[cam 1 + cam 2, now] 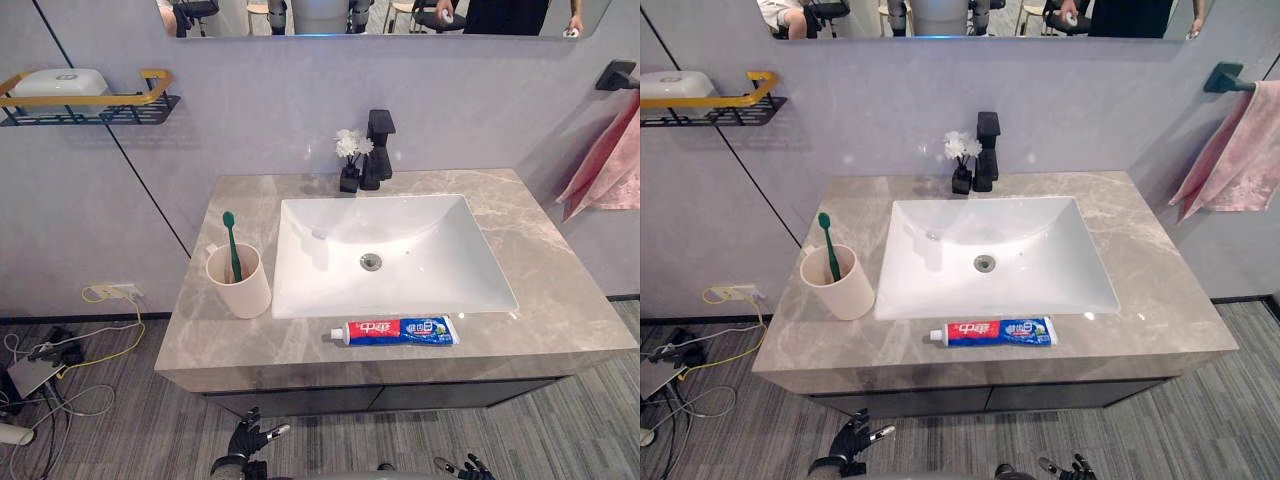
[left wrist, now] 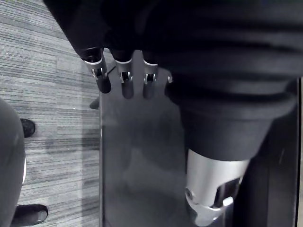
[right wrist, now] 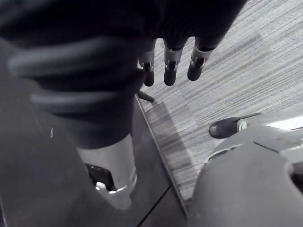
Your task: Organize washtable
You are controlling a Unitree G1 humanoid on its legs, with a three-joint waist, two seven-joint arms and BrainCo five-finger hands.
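**Washtable laid out, both hands low and empty**

The grey marble counter (image 1: 560, 290) carries a white rectangular sink (image 1: 420, 235) at its middle. At the sink's 12 o'clock stands a black faucet (image 1: 378, 140), with a small black vase of white flowers (image 1: 349, 160) touching or just beside it on the 9 o'clock side. At the sink's 9 o'clock a beige cup (image 1: 243, 290) stands upright on the counter, just beside the basin's rim, with a green toothbrush (image 1: 231, 240) in it, head up. At the sink's 6 o'clock a toothpaste tube (image 1: 397, 331) lies flat along the counter's front strip, cap toward 9 o'clock.

On the wall, a black and yellow shelf (image 1: 90, 110) at 10 o'clock holds a white soap box (image 1: 57, 82). A pink towel (image 1: 610, 165) hangs at 2 o'clock.

The left hand (image 1: 243, 440) hangs below the counter's front edge at 7 o'clock. Its fingers (image 2: 127, 80) are straight and loose, holding nothing. The right hand (image 1: 470, 468) hangs at 5 o'clock, and its fingers (image 3: 169, 71) are likewise relaxed and empty.
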